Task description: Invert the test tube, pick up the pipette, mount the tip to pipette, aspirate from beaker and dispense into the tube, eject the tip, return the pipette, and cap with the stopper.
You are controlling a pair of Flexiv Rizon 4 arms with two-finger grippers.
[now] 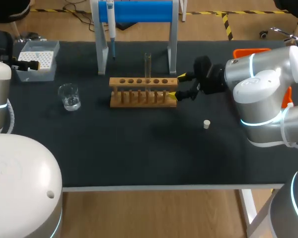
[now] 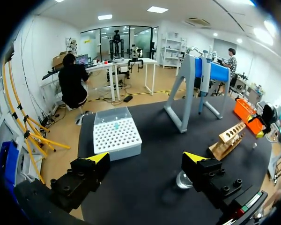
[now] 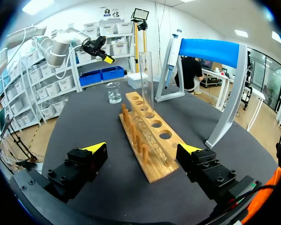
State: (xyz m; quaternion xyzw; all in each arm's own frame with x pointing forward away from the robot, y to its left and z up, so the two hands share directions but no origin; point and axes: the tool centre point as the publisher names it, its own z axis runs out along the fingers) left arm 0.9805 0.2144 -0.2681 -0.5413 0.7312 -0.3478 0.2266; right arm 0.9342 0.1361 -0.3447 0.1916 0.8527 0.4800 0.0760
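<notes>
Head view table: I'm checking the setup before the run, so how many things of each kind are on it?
Test tube: 1
Wooden rack: 1
Beaker: 1
Pipette: 1
Blue stand: 1
Tip box: 1
Stopper: 1
Orange bin: 1
Total: 8

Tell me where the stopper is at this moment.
In the head view the stopper stands on the right half of the table, nearer the front edge than the wooden rack and the right gripper, touching neither.
</notes>
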